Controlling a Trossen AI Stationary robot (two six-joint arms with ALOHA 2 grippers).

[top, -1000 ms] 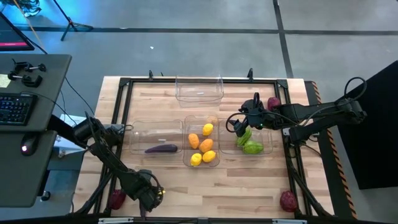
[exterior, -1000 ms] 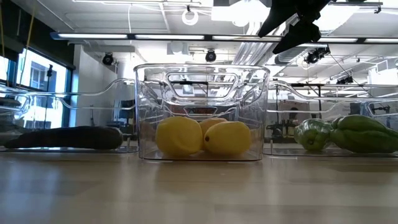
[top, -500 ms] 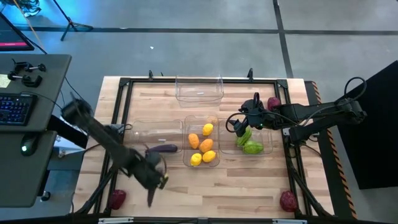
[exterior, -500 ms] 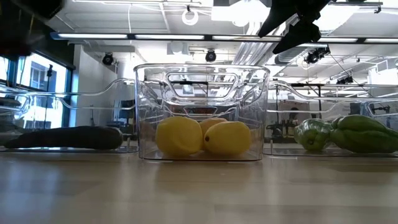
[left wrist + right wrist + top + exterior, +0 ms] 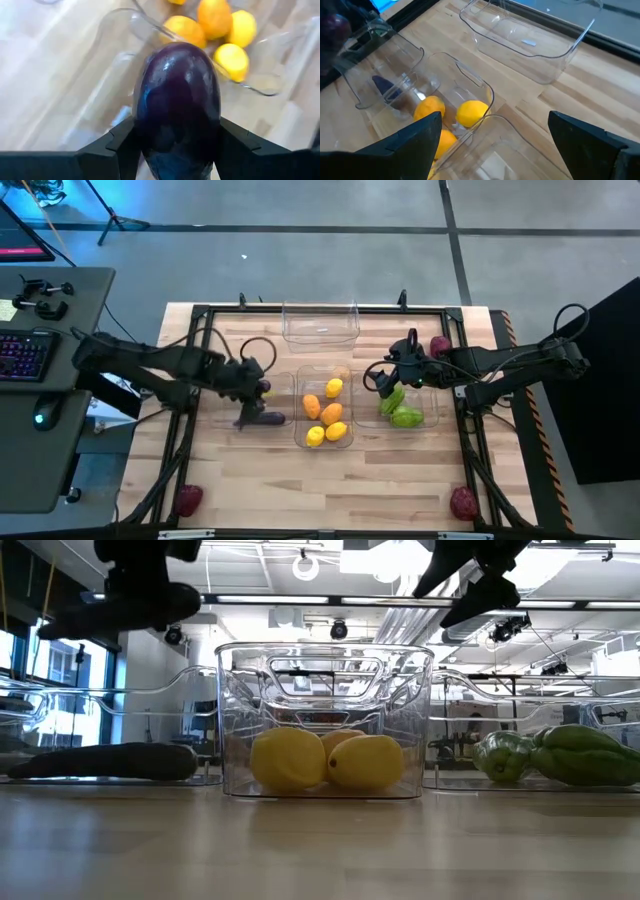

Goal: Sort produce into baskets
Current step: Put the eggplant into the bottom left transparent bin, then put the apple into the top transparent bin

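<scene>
Your left hand (image 5: 177,145) is clamped on a dark purple eggplant (image 5: 177,100), glossy and rounded at its near end, a finger (image 5: 117,145) pressed to either side. From above, you see that hand (image 5: 250,385) over the left basket (image 5: 225,395), where a second eggplant (image 5: 262,418) lies flat. The middle basket (image 5: 347,405) holds yellow lemons (image 5: 334,387) and orange pieces (image 5: 312,406); the right basket (image 5: 432,415) holds green ridged ones (image 5: 406,417). Your right hand (image 5: 385,378) waits above that basket, fingers spread wide with nothing between them. The high view shows the far basket (image 5: 320,323) and three dark red pieces (image 5: 462,502) on the wooden surface (image 5: 400,480). The low view shows the lemons (image 5: 368,762) resting on the basket floor.
</scene>
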